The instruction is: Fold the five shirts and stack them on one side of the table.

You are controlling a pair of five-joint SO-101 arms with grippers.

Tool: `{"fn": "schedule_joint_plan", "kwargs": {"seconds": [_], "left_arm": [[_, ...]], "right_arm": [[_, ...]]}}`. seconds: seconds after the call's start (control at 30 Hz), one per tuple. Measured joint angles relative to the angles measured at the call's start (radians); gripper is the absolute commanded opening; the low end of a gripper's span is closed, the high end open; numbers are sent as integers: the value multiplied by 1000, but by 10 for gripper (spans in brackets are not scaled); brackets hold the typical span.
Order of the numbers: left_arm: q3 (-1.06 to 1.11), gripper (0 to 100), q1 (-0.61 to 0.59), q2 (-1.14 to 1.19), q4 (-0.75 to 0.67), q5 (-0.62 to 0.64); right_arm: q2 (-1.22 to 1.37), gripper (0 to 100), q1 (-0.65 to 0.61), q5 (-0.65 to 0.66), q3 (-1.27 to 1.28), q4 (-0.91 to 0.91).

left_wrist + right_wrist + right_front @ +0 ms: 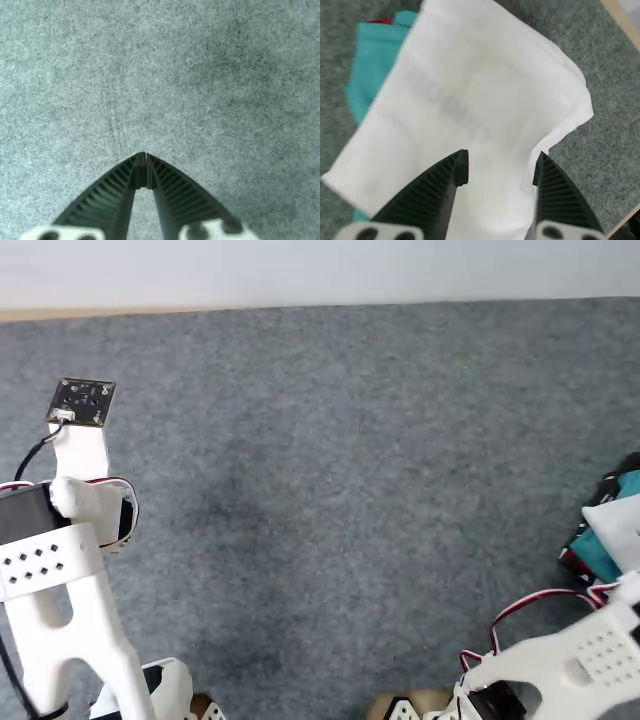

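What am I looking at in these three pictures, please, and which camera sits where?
These are two small white robot arms at a table with a grey, felt-like surface. The high view comes from a fixed camera that looks down on it: the left arm is at one side and the right arm at the other. The other two pictures come from cameras on the arms' wrists, each looking out along its own dark gripper. The left gripper is shut on nothing and hangs over bare grey surface. The right gripper is open above a white shirt, which lies on a teal shirt. A bit of red cloth peeks out beyond the teal one. Neither gripper holds anything.
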Motion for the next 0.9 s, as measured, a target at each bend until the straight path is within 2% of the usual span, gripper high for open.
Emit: {"fn": "schedule_joint_plan", "kwargs": {"seconds": [0.23,0.53,0.77,0.9], "left_arm": [[0,6,0,0,0,0],[0,6,0,0,0,0],[0,6,0,0,0,0],[0,6,0,0,0,0]], "right_arm": [[-3,5,-55,0,0,91],[219,10,-72,0,0,91],[206,10,-78,0,-78,91],[133,10,-37,2,-155,91]]}}
